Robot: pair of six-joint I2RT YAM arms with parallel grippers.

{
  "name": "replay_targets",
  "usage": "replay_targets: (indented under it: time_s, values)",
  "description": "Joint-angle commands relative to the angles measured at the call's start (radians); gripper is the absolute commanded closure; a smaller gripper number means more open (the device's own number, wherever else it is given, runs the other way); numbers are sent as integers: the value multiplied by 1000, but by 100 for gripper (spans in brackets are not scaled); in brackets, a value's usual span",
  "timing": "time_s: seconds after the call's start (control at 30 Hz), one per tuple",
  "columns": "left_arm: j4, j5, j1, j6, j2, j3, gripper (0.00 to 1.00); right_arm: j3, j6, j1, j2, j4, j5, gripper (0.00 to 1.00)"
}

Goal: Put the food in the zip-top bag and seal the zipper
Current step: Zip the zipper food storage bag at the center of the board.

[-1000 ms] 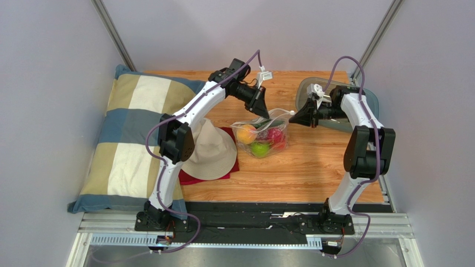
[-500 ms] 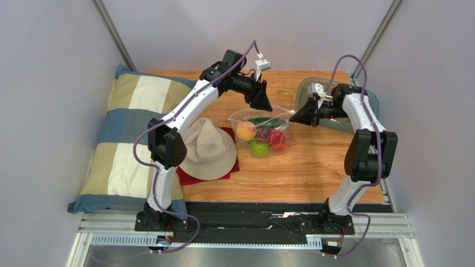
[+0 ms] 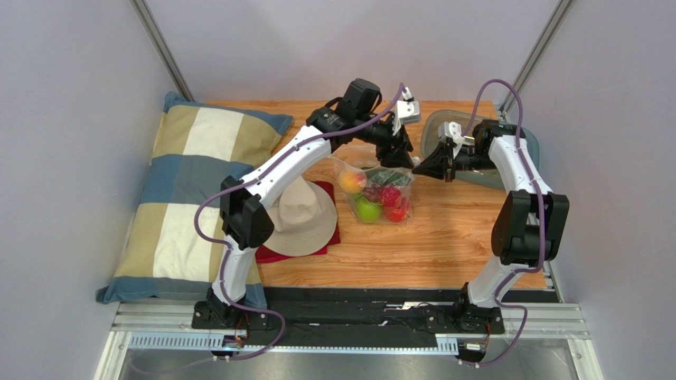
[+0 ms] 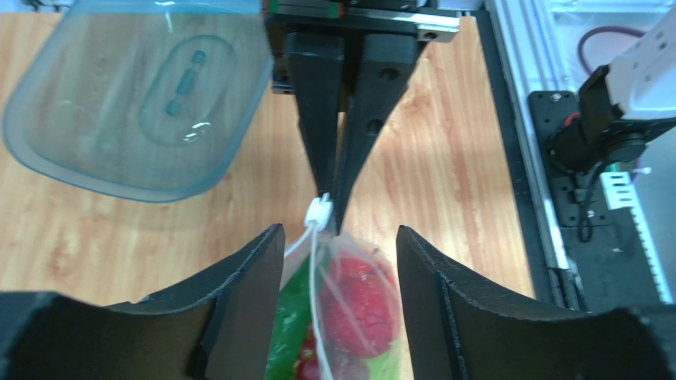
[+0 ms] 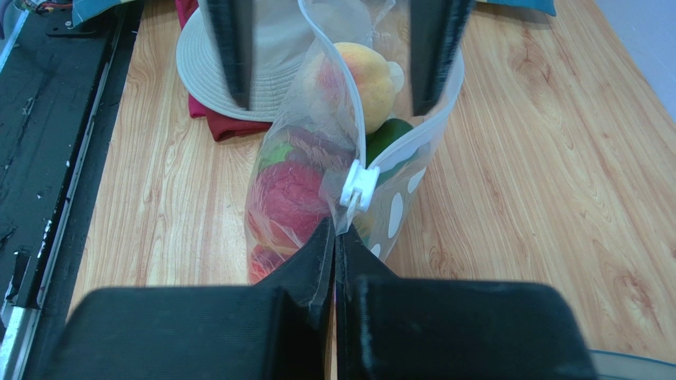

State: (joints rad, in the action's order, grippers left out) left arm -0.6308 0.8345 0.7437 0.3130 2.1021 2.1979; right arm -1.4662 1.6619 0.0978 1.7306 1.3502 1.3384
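Observation:
The zip-top bag (image 3: pixel 376 192) stands on the wooden table, clear with white dots, holding the food: an orange ball (image 3: pixel 351 181), a green ball (image 3: pixel 367 210), red balls (image 4: pixel 359 297) and a dark green piece (image 5: pixel 386 134). My right gripper (image 5: pixel 334 227) is shut on the bag's right top corner, just beside the white slider (image 5: pixel 359 187) of the zipper. Open, my left gripper (image 4: pixel 339 235) straddles the bag's top edge close to that slider (image 4: pixel 319 212), one finger on each side of it, apparently without touching. In the top view both grippers meet at the bag's right end (image 3: pixel 409 162).
A beige hat (image 3: pixel 297 214) lies on a red cloth (image 3: pixel 274 253) left of the bag, with a checked pillow (image 3: pixel 186 198) beyond it. A grey translucent tray (image 4: pixel 135 95) sits at the back right, behind my right gripper.
My left gripper has opened and swung right from the middle of the bag's back edge to its right end, next to the right gripper. The right gripper keeps its hold.

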Motion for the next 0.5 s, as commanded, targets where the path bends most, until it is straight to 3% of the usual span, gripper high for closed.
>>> replay_targets:
  time_s: [0.0, 0.1, 0.33, 0.47]
  values:
    - [52, 32, -1, 174, -11, 16, 40, 0, 59, -12, -59, 317, 27, 100]
    - [31, 5, 20, 248, -20, -15, 41, 3, 73, -15, -71, 317, 28, 100]
    - [31, -35, 37, 270, -14, -21, 44, 23, 99, -26, -106, 317, 18, 100]
    - [16, -18, 37, 287, -13, -24, 53, 23, 105, -27, -112, 317, 15, 100]
